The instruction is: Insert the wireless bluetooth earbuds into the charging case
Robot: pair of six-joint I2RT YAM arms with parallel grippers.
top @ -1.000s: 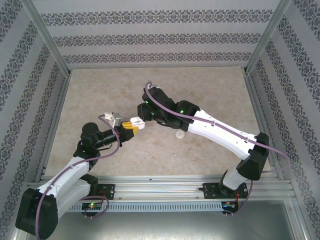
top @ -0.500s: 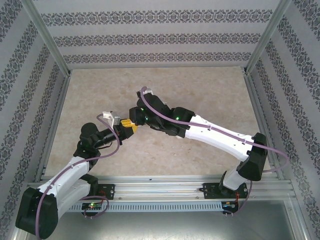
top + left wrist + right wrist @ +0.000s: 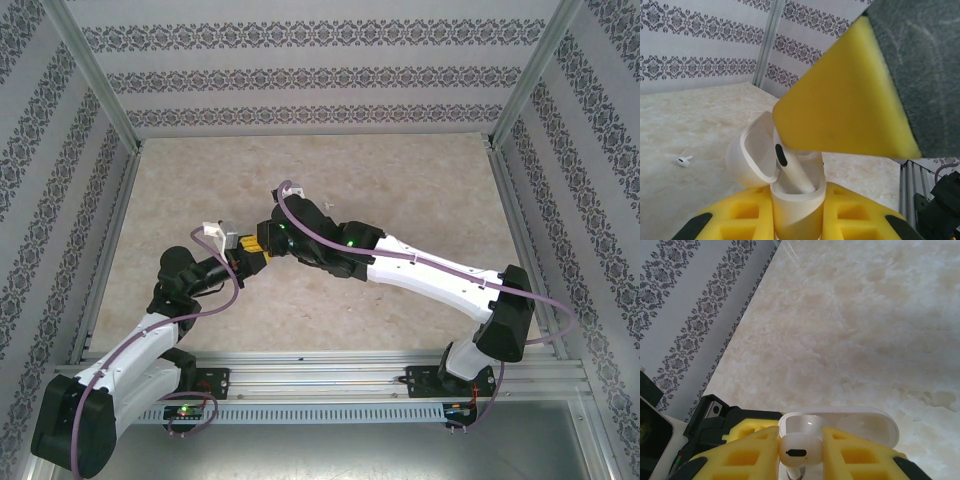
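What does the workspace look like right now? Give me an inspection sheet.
Surface: beige marbled table.
Job's things: charging case upright, lid open; first earbud stem-down, partly in the case; second earbud lying on the table.
Clutter: nothing seen.
Grippers: left gripper shut on the charging case; right gripper shut on the first earbud.
Cables: purple cables running along both arms.
Surroundings: patterned walls, metal frame.

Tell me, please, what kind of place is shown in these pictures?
Probably a robot test cell, not a home: the left arm and right arm are bolted to a metal rail, and aluminium posts and wallpapered panels box in the marble-look tabletop.
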